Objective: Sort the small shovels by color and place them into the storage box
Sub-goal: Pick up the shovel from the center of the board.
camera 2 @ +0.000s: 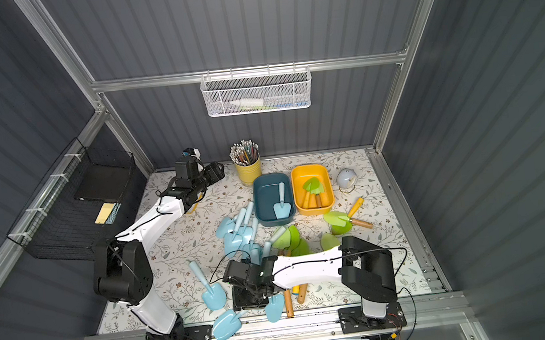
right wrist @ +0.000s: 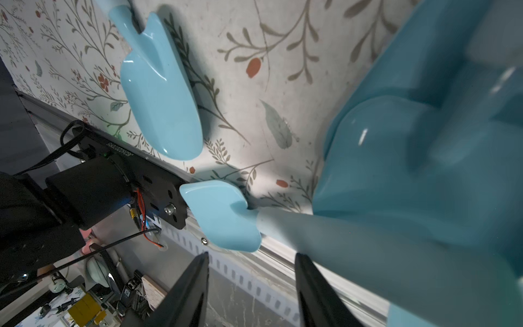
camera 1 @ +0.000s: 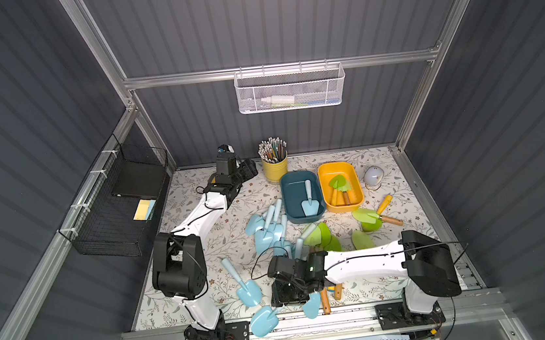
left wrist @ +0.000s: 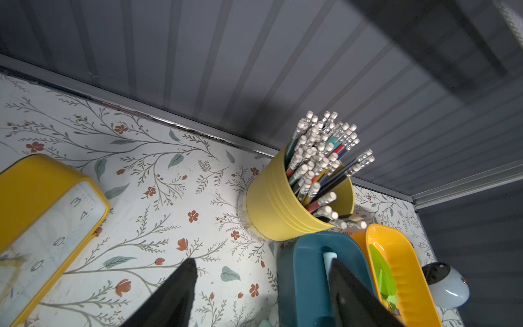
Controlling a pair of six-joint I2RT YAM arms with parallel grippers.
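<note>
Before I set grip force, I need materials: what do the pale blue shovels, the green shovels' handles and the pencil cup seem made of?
Pale blue shovels: likely moulded plastic, glossy, with sharp highlights. Green shovels' handles: apparently wood, matte brown or yellow. Pencil cup: ribbed, satin yellow; painted metal or plastic, cannot tell.

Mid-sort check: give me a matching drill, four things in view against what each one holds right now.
Things:
1. teal box
2. orange box
3. yellow cup
4. left gripper

Holds:
A. green-bladed shovels
B. pencils
C. nothing, jaws open
D. one pale blue shovel

Pairs: 1-D, 2-A, 3-B, 4-C
</note>
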